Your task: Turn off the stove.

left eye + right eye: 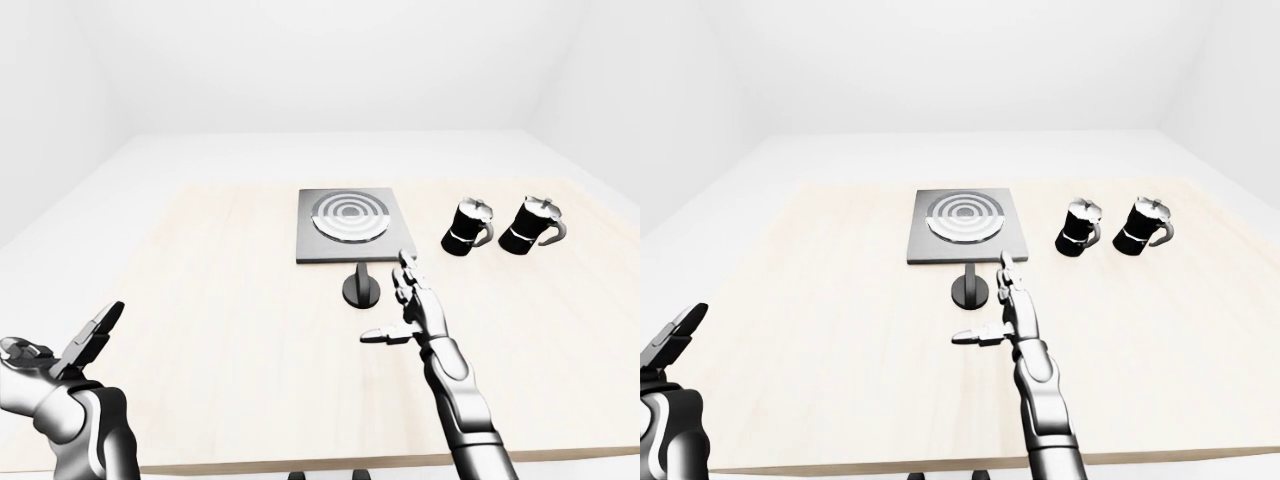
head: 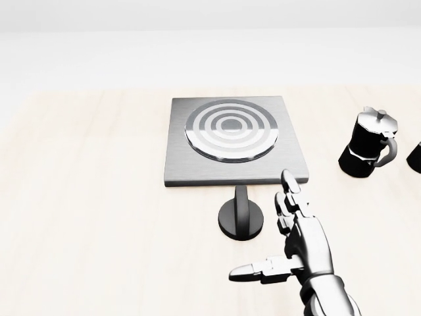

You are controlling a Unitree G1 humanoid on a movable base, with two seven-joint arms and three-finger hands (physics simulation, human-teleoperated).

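Note:
A grey square stove [image 2: 233, 139] with a ringed round burner [image 2: 230, 129] lies on the wooden table [image 2: 99, 217]. Just below it in the head view stands its black round knob [image 2: 242, 214] with an upright handle. My right hand [image 2: 276, 237] is open, fingers stretched up and thumb out to the left, a little right of and below the knob, not touching it. My left hand [image 1: 85, 340] is open at the lower left of the left-eye view, far from the stove.
Two black moka pots [image 1: 468, 227] [image 1: 530, 224] stand to the right of the stove. The table's near edge [image 1: 300, 465] runs along the bottom of the left-eye view. White floor and walls surround the table.

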